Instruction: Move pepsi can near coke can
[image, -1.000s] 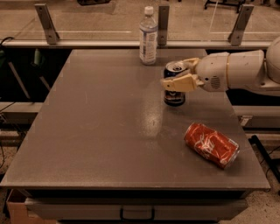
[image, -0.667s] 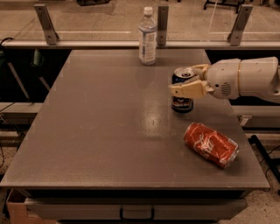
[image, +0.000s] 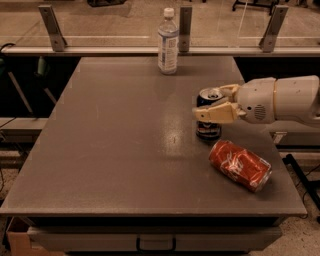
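Note:
The pepsi can (image: 208, 129), dark blue with a silver top, stands upright at the right of the grey table (image: 110, 145). My gripper (image: 212, 103) reaches in from the right and is opening around it, one cream finger (image: 216, 114) across its front and the other behind its top. The can's base is at or just above the tabletop. The coke can (image: 240, 165), red with white script, lies on its side a short way in front and to the right of the pepsi can, apart from it.
A clear plastic bottle (image: 168, 42) with a white cap stands at the table's far edge. A rail with metal posts (image: 51, 21) runs behind the table. The table's right edge is just past the coke can. My white arm (image: 285, 99) hangs over that edge.
My gripper has carried the pepsi can forward and a little to the right, closer to the coke can. The coke can and the bottle have not moved.

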